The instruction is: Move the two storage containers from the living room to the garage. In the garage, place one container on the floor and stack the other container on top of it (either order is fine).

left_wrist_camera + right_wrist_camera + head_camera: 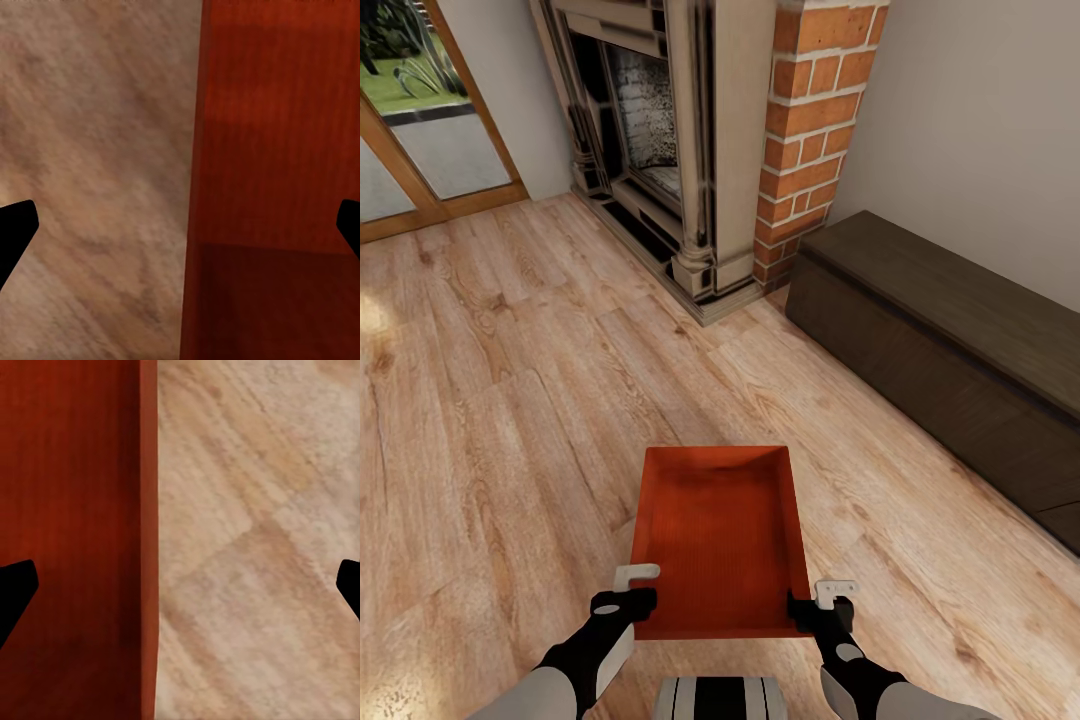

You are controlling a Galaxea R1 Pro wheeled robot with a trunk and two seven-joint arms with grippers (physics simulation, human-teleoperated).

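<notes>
Nearest us, our left gripper [628, 590] and right gripper [822, 598] sit at the near corners of the orange-red storage container [720, 540]. In both wrist views the jaws stand spread, each straddling a side wall; whether they press it we cannot tell. The container is over the light wood plank floor [490, 400]. Beyond stand a dark low cabinet [950, 350], the brick fireplace [700, 150] and a glass door [420, 120].

Dark low cabinet [950, 340] and glass door [420, 120] cut off by head-view edges
</notes>
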